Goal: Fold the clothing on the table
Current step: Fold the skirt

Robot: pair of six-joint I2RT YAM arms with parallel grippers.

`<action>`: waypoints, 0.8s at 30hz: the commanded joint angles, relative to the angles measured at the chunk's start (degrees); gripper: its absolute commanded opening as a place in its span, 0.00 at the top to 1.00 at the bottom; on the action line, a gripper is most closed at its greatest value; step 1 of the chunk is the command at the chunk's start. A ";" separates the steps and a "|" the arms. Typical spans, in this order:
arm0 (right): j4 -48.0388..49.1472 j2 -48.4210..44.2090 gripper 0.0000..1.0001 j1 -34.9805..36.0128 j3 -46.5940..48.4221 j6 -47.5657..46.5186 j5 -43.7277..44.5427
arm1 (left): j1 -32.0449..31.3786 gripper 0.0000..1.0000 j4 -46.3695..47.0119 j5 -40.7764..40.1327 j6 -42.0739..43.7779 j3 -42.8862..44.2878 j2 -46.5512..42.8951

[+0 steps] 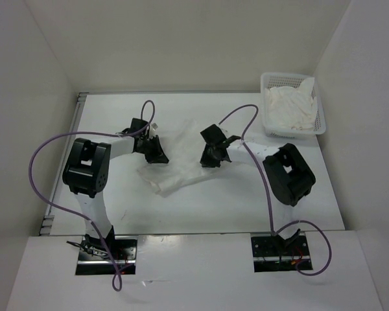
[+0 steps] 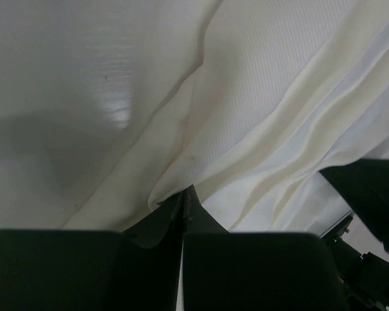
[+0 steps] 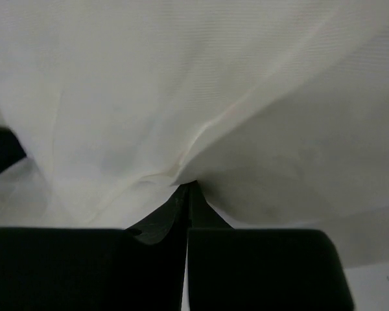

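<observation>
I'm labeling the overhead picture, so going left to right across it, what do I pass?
left gripper → clothing, pinched by both grippers → right gripper → basket at the far right corner

Left gripper, right gripper black; arm links white, joint housings black; purple cables; black base plates.

White mesh plastic basket at far right, close to right wall. Crumpled white cloth heaped inside, filling most of it.
</observation>
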 commanded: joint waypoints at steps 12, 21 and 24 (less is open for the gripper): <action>-3.46 11.66 0.99 -12.07 15.95 -6.32 -3.69 | -5.78 1.00 3.21 -4.24 -4.37 -15.93 -5.35; -3.98 25.11 0.99 -12.09 37.73 -11.25 -22.32 | -18.60 1.00 7.35 -2.47 -14.04 -17.80 -9.67; -4.77 25.74 0.99 -11.56 41.00 -13.35 -20.60 | -19.94 1.00 6.22 -3.61 -14.13 -14.65 -8.18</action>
